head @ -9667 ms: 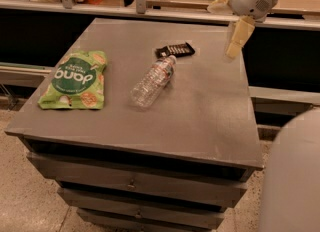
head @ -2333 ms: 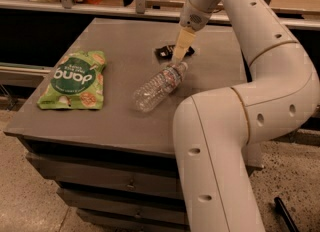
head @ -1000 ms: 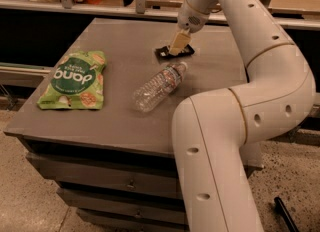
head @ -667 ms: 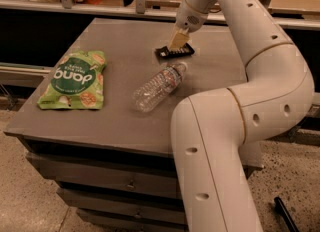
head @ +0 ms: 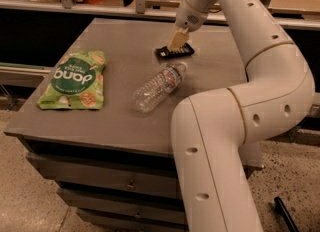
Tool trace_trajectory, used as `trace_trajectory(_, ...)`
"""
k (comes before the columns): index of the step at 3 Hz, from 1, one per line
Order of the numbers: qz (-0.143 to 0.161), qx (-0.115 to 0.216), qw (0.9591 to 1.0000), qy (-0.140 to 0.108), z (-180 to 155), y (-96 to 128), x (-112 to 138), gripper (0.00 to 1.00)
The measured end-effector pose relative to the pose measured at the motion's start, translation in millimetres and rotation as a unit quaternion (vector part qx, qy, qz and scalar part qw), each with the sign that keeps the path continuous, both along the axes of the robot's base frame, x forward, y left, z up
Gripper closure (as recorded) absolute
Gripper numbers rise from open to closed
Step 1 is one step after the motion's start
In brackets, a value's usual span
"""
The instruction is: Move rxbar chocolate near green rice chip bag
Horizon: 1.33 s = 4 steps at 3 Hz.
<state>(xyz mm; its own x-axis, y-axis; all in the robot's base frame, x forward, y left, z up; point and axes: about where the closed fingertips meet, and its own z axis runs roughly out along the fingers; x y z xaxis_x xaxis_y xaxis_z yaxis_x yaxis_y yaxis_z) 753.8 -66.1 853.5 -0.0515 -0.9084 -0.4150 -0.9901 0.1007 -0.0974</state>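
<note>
Camera view showed the gripper point(head: 178, 41) on the rxbar chocolate point(head: 175, 52) near the tabletop's point(head: 120, 126) far edge (whether it gripped, I couldn't tell); the move to the green rice chip bag point(head: 74, 79) hadn't been made.

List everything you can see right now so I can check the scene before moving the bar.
rxbar chocolate: one, black, far part of the table, at the gripper.
green rice chip bag: one, light green with a dark-green circle, flat on the table's left part.
water bottle: one, clear, on its side mid-table, just in front of the bar.
table: one, grey, drawers below.
arm: one, white, arching over the table's right side.
gripper: one, tan, down on the rxbar chocolate.
</note>
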Motion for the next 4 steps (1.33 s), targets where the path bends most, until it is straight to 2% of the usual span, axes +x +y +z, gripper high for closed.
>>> trace_trajectory(1, -0.014, -0.002, 0.9999, -0.001, 0.0, -4.0, 2.4, 0.63)
trace_trajectory(2, -0.028, -0.003, 0.9996, 0.003, -3.4, -7.1, 4.8, 0.32)
trace_trajectory(3, -0.034, -0.006, 0.9994, 0.007, -6.6, -8.8, 5.6, 0.09)
trace_trajectory(4, -0.036, -0.006, 0.9993, 0.008, -7.6, -7.4, 6.6, 0.00)
